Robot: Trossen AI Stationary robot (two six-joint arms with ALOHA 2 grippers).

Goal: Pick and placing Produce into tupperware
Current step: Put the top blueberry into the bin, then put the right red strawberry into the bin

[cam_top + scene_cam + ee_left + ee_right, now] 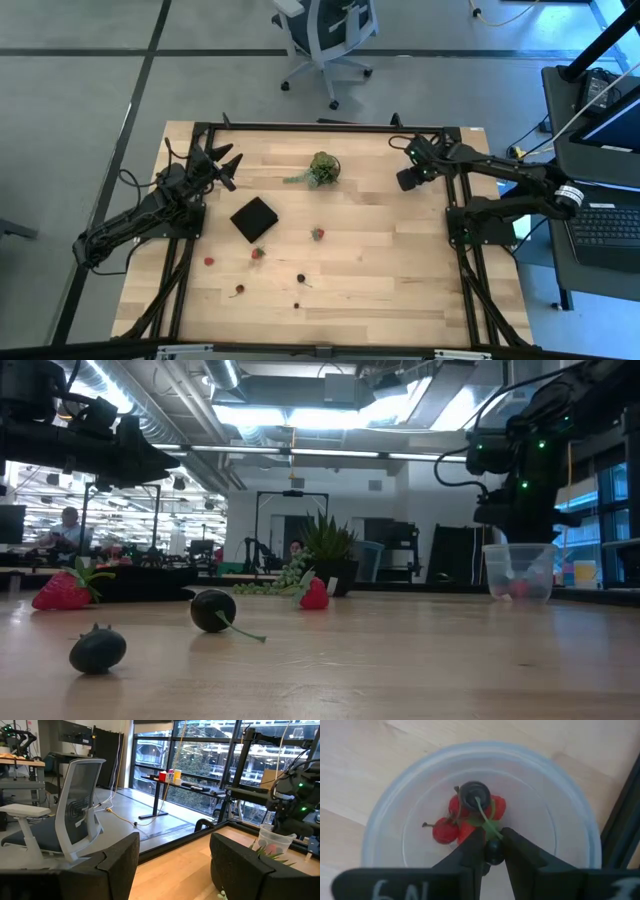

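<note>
From above, your right gripper (408,178) covers the tupperware entirely, so you cannot see it there. In the right wrist view the tupperware (390,810) is cut off at the lower edge, and the dark fingers (470,855) hide most of the small dark berry (493,852) between them. The berries scattered on the bench (400,270) are small from above, but the red strawberries and the dark berries can still be told apart by colour.
</note>
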